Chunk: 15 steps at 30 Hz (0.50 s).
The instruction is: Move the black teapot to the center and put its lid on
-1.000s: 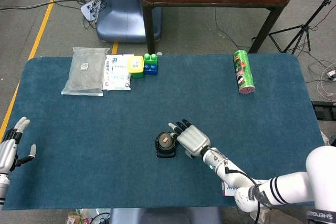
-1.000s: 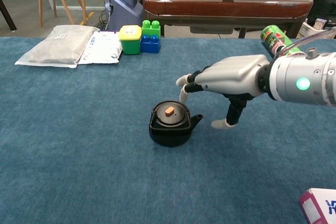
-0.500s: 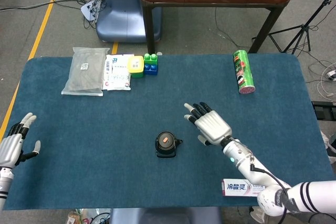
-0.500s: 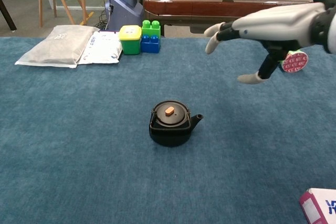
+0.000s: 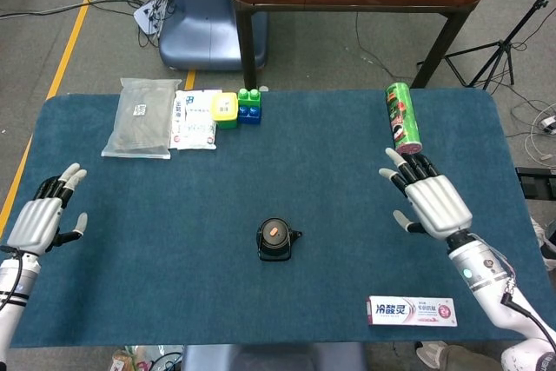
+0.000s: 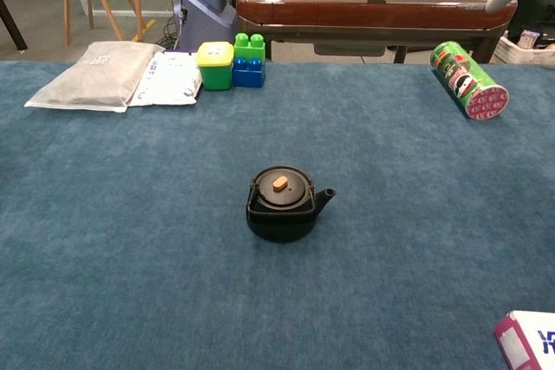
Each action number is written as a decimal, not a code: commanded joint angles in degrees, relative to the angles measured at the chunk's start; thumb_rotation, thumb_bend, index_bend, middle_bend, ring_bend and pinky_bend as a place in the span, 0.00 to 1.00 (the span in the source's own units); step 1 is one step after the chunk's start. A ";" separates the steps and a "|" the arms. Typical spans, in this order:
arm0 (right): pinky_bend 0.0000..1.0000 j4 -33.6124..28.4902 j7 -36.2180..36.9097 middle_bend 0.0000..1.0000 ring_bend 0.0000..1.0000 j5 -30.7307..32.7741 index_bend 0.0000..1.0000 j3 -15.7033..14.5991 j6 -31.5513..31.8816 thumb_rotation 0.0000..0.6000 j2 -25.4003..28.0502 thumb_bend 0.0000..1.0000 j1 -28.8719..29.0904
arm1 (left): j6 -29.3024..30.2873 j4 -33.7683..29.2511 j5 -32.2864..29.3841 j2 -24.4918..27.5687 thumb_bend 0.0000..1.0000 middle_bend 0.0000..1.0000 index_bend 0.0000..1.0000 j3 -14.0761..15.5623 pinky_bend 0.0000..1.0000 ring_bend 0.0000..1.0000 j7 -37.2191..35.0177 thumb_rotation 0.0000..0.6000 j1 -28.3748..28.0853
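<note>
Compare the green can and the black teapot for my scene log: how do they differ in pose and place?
The green can lies on its side near the table's far right edge; the black teapot stands upright near the middle. The can is long and printed; the teapot is squat and plain, its lid on. Both rest on the blue cloth, and no hand touches either.

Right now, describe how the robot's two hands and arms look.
Both the left hand and right hand have silver-grey shells, black finger segments and pale fingertips. The right forearm is white with a small green light and a thin black cable alongside.
</note>
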 commanded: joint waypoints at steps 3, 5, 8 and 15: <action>0.00 3.19 12.70 0.00 0.00 -11.93 0.18 -2.90 4.82 1.00 1.78 0.36 -8.63 | 0.96 -3.21 0.53 0.41 0.49 0.00 0.00 -0.15 0.00 0.00 3.80 1.00 -1.14; 0.00 4.86 13.84 0.00 0.00 -15.17 0.18 -3.77 7.62 1.00 1.27 0.36 -11.35 | 1.75 -3.71 1.28 0.34 0.49 0.00 0.00 0.26 0.00 0.00 4.25 1.00 -0.91; 0.00 7.05 13.78 0.00 0.00 -18.51 0.18 -4.54 12.48 1.00 -0.08 0.36 -15.77 | 3.42 -4.19 2.90 0.07 0.49 0.00 0.00 1.23 0.00 0.00 4.87 1.00 -0.19; 0.00 10.92 10.77 0.00 0.00 -20.92 0.18 -4.47 19.56 1.00 -3.92 0.35 -23.47 | 7.48 -4.90 7.39 -0.82 0.49 0.00 0.00 3.80 0.00 0.00 7.23 1.00 1.60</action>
